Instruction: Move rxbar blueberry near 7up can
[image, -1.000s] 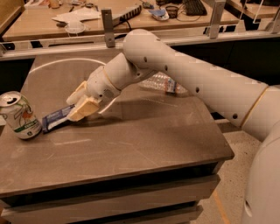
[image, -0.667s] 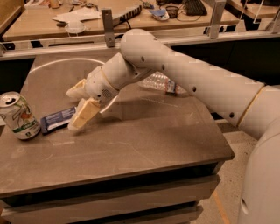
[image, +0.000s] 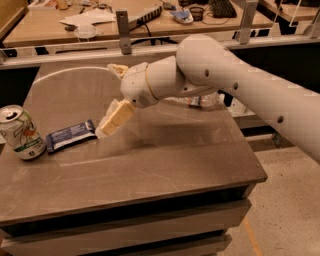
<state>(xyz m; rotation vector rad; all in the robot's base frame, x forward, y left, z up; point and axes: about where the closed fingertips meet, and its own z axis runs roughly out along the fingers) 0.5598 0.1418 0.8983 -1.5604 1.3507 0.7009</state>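
Observation:
The 7up can (image: 19, 132) stands upright at the left edge of the grey table (image: 165, 160). The rxbar blueberry (image: 70, 135) lies flat in its dark blue wrapper just right of the can, almost touching it. My gripper (image: 109, 99) is open and empty, raised a little above the table just right of the bar. One pale finger (image: 115, 118) points down toward the bar's right end. The other finger (image: 119, 70) sticks out higher up and farther back.
A clear plastic water bottle (image: 200, 100) lies on the table, mostly hidden behind my arm. A metal rail (image: 70, 52) runs behind the table, with a cluttered desk (image: 90, 20) beyond it. The table's right edge drops to the floor (image: 285, 210).
My gripper has moved away from the rxbar, opened wider, and drawn back up and to the right. The bar stays flat beside the can.

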